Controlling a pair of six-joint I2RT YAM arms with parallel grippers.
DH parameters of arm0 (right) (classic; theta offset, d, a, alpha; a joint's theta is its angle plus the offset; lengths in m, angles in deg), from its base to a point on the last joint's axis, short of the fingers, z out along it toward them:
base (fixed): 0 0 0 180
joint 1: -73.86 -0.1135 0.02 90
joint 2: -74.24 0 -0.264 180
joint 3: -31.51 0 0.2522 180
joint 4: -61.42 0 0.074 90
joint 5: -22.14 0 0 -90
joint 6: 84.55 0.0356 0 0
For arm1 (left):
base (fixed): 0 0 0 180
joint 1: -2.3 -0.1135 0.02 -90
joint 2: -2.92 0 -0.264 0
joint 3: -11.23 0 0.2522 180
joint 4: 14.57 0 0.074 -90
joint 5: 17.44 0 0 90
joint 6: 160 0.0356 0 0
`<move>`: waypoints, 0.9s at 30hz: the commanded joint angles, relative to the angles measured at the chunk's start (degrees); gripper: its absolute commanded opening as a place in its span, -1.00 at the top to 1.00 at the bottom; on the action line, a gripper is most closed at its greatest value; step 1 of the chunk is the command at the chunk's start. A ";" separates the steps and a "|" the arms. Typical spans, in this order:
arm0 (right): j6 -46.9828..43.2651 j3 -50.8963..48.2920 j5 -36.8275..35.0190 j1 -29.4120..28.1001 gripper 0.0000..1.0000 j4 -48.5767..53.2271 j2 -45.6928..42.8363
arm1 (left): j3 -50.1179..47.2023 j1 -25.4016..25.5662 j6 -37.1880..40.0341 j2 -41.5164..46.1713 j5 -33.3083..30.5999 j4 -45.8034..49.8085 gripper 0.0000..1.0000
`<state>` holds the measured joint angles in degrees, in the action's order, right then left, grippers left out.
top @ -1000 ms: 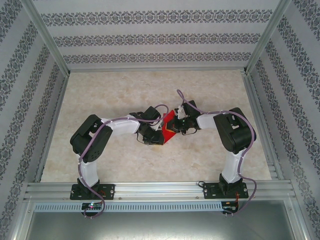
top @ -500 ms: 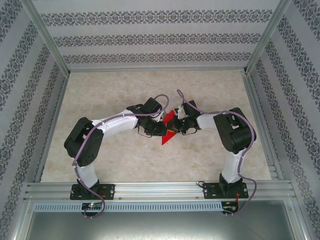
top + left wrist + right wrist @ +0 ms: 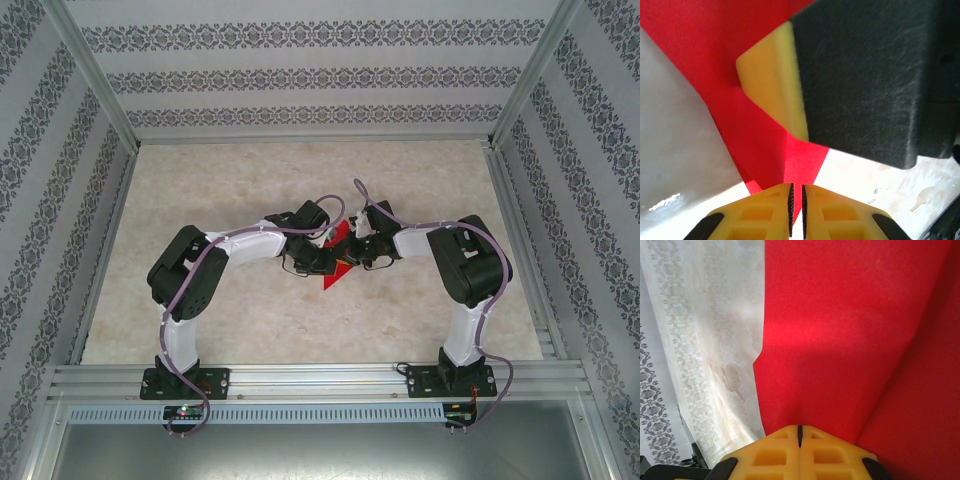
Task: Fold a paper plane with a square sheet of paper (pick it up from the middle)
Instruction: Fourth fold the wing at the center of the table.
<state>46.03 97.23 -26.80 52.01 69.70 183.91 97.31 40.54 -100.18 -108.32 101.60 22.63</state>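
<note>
From the top external view, the left arm (image 3: 235, 248) and the right arm (image 3: 465, 260) are reaching inward and meeting over the middle of the pale table (image 3: 250, 180). The left gripper (image 3: 320, 260) and the right gripper (image 3: 357, 250) are sitting just beside each other, with the red paper (image 3: 334, 276) caught between them. One pointed corner of it is sticking out toward the near side and another bit is showing on the far side. How far the jaws are parted is too small to tell here.

In the left wrist view, the left gripper (image 3: 796, 196) is showing its two yellow fingers drawn almost together, with only a thin slit between them. The narrowing end of the red paper (image 3: 700, 45) is running down into that slit, but the fingers are not pinching it. The sheet is spreading up and to the left, with a crease running through it. A yellow pad (image 3: 771, 85) on the black body of the other gripper is pressing against the paper from the right. The table (image 3: 880, 185) is showing beneath.

In the right wrist view, the right gripper (image 3: 800, 432) is clamping its yellow fingers fully together on the red paper (image 3: 840, 330). The sheet is rising away from them, with a fold line slanting up to the right. The table (image 3: 710, 325) is lying to the left of the paper's straight edge.
</note>
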 commanded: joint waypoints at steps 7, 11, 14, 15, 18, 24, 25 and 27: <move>-1.41 -1.33 -4.83 1.51 0.91 4.42 2.31 | -1.98 -0.61 2.27 -1.61 -0.82 -1.15 0.68; -1.47 -1.30 -4.93 1.52 0.91 4.43 2.20 | -2.18 -0.61 2.86 -1.66 -1.70 -0.30 0.68; -1.55 -1.26 -4.91 1.55 0.92 4.51 2.22 | -2.12 -0.60 3.43 -1.45 -3.34 1.08 0.68; -1.59 -1.17 -4.98 1.58 0.91 4.64 2.20 | -2.38 -0.62 3.41 -1.25 -3.52 1.00 0.68; -1.82 -1.17 -4.95 1.56 0.91 4.77 2.15 | -2.66 -0.58 3.55 -0.61 -4.69 1.16 0.68; -1.73 -1.32 -4.93 1.65 0.91 4.51 2.29 | -2.77 -0.53 3.43 0.62 -3.01 -0.27 0.67; -1.64 -1.35 -4.85 1.54 0.91 4.44 2.38 | -3.04 -0.38 2.83 1.57 -2.40 -0.92 0.66; -1.47 -1.42 -4.82 1.54 0.92 4.21 2.35 | -3.32 0.11 1.92 3.62 -1.56 -1.67 0.66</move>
<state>46.00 97.23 -26.63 52.38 69.77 183.91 94.88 40.46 -98.06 -108.63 98.85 21.80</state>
